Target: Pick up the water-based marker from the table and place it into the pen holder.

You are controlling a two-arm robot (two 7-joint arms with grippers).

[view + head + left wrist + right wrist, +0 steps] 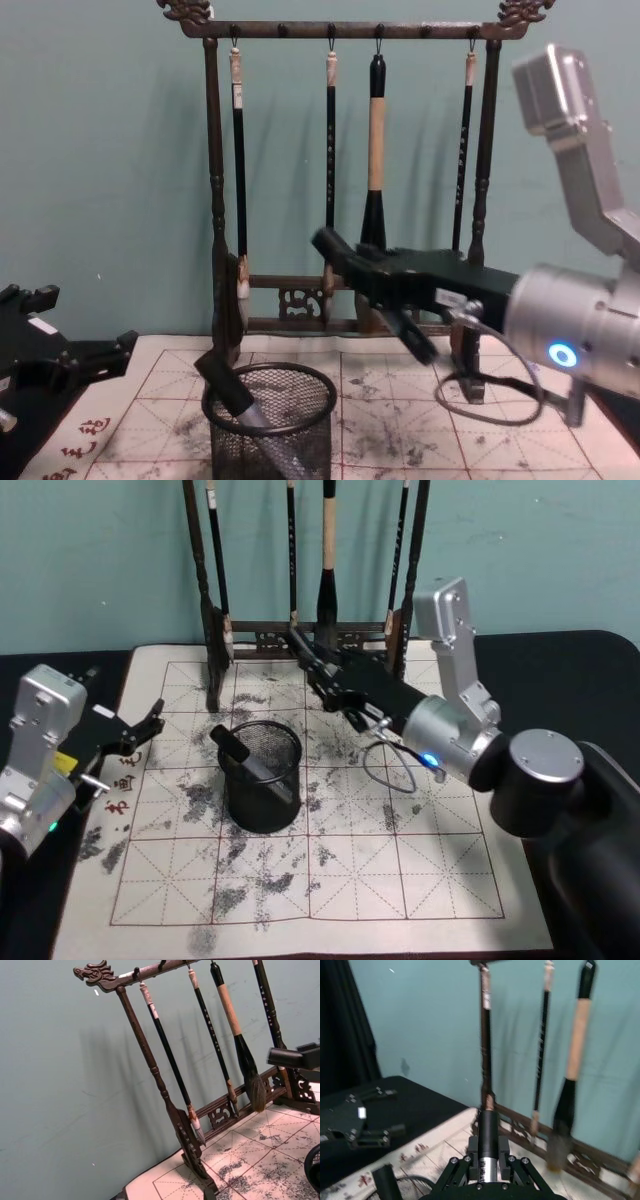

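Observation:
The pen holder (pixel 262 780), a black wire-mesh cup, stands on the practice mat; it also shows in the chest view (pixel 270 425). One black marker (pixel 235 747) leans inside it, its end poking over the rim (pixel 222 382). My right gripper (pixel 322 678) hovers above and behind the holder, in front of the brush rack, shut on a second black marker with a silver band (pixel 488 1142). That marker's end sticks out past the fingers (pixel 326 242). My left gripper (pixel 148 728) rests open at the mat's left edge, with nothing in it.
A tall dark wooden brush rack (pixel 345 30) with several hanging brushes stands at the mat's back edge, just behind the right gripper. The ink-stained grid mat (pixel 400 870) lies on a black table. A grey cable loop (pixel 385 770) hangs under the right arm.

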